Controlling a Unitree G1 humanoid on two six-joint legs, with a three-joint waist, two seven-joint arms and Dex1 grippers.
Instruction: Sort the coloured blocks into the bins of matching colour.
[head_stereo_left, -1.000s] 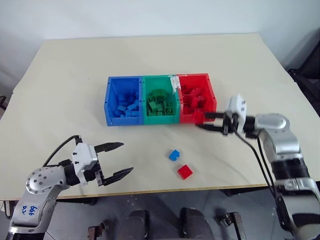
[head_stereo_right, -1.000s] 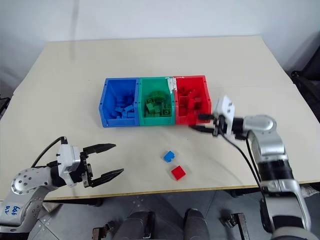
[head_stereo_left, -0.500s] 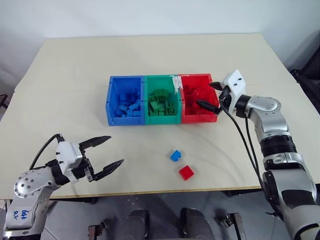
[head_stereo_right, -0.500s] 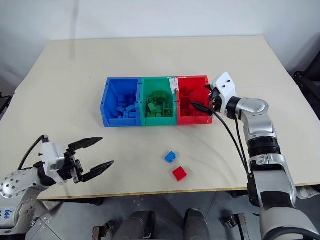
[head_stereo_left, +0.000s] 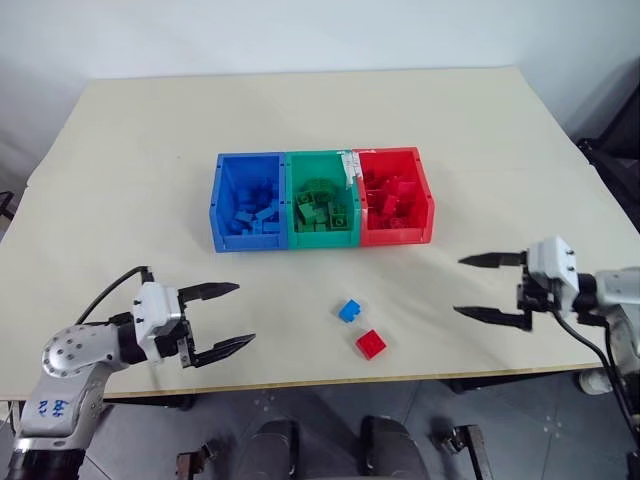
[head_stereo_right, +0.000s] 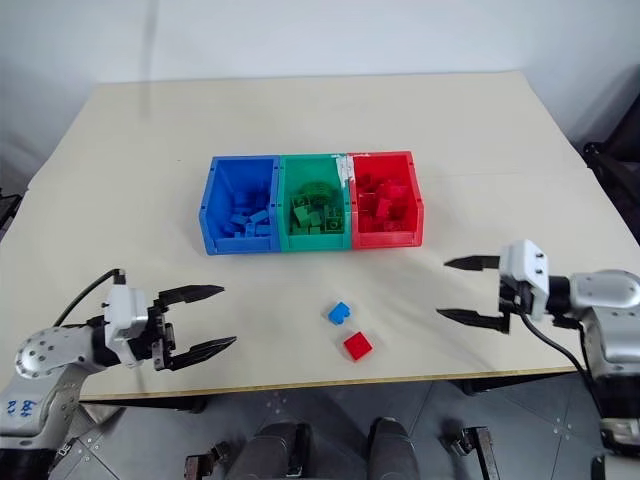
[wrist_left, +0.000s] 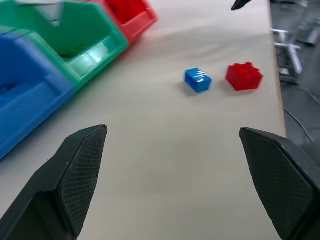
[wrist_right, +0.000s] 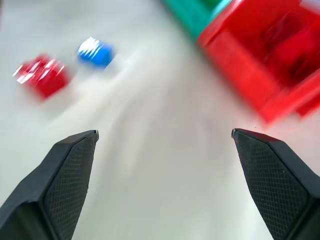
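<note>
Red block (head_stereo_left: 371, 344) and blue block (head_stereo_left: 349, 310) lie on table (head_stereo_left: 140, 180).

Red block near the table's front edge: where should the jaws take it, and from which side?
Judging by its pose, grip the red block across two opposite flat sides, coming down from above. It lies alone on the table, with the blue block clear of it.

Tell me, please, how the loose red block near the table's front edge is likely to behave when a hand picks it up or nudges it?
The red block looks like a small hard plastic brick, so it is probably stiff and light. It sits flat on its base, so a nudge would likely slide it across the smooth table rather than roll it. Its glossy sides might slip from a shallow grip.
</note>
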